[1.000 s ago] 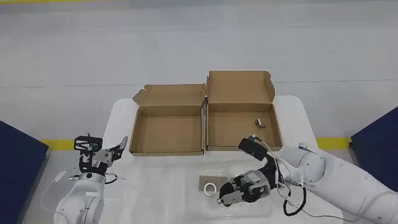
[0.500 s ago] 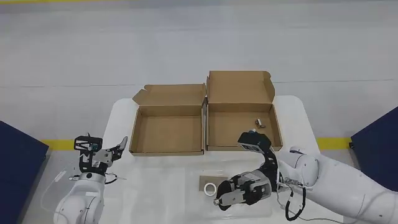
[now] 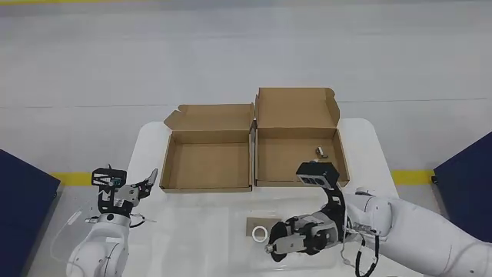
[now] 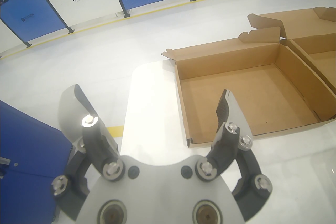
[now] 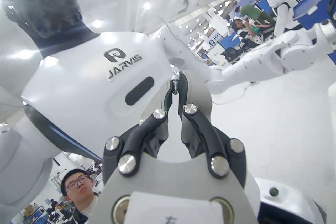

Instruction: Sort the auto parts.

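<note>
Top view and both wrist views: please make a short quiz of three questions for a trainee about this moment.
1. True or false: the left cardboard box is empty.
2. The right gripper has its fingers shut on: A) a cable, B) a small screw, C) nothing.
3. Which box holds the small metal part?
Key: 1 true; 2 B; 3 the right cardboard box.

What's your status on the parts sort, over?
Left gripper open, by left edge of table. Right gripper shut on small screw, aimed upward. White ring on table beside it; one part in right box. Nothing in the way.
</note>
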You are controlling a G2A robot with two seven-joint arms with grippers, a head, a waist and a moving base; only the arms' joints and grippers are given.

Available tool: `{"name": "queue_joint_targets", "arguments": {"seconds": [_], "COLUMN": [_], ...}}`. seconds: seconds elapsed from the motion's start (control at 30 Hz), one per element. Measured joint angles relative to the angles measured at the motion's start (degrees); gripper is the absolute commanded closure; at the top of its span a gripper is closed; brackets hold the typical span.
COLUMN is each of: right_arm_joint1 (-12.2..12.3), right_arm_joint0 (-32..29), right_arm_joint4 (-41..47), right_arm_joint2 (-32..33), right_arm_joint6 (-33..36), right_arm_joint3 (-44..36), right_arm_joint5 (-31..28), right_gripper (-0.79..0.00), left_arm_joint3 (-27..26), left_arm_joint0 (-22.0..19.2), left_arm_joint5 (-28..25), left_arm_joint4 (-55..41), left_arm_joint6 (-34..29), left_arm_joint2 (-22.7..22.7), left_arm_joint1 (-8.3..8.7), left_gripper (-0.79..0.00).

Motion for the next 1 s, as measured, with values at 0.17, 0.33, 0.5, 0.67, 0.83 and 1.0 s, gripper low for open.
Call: {"name": "queue_joint_targets", "arguments": {"seconds": [0.17, 0.33, 0.5, 0.67, 0.83, 1.0], "right_arm_joint1": [0.2, -0.5, -1.1, -1.1, -1.6, -2.4], "right_arm_joint0": [-4.3, -7.8, -9.4, -9.3, -11.1, -13.8], "right_arm_joint4": [7.6, 14.3, 19.1, 18.7, 20.3, 29.1], "right_arm_joint2": [3.9, 7.2, 9.5, 9.4, 10.7, 12.6], "right_arm_joint6": [0.3, 1.4, 3.7, 3.6, 1.6, 6.2], "right_arm_joint3": [-4.1, -8.0, -8.5, -8.5, -10.7, -13.1], "right_arm_joint5": [0.0, 1.1, 3.4, 3.3, 4.6, 7.0], "right_gripper": [0.000, 0.000, 0.000, 0.000, 0.000, 0.000], "left_arm_joint3": [0.0, 0.0, 0.0, 0.0, 0.0, 0.0], "left_arm_joint0": [0.0, 0.0, 0.0, 0.0, 0.0, 0.0], "left_arm_joint5": [0.0, 0.0, 0.0, 0.0, 0.0, 0.0], "left_arm_joint4": [0.0, 0.0, 0.0, 0.0, 0.0, 0.0], "left_arm_joint6": [0.0, 0.0, 0.0, 0.0, 0.0, 0.0], "left_arm_joint2": [0.0, 0.0, 0.0, 0.0, 0.0, 0.0], "left_arm_joint1": [0.00, 0.00, 0.00, 0.00, 0.00, 0.00], "left_gripper": [-0.785, -0.785, -0.785, -0.785, -0.785, -0.785]}}
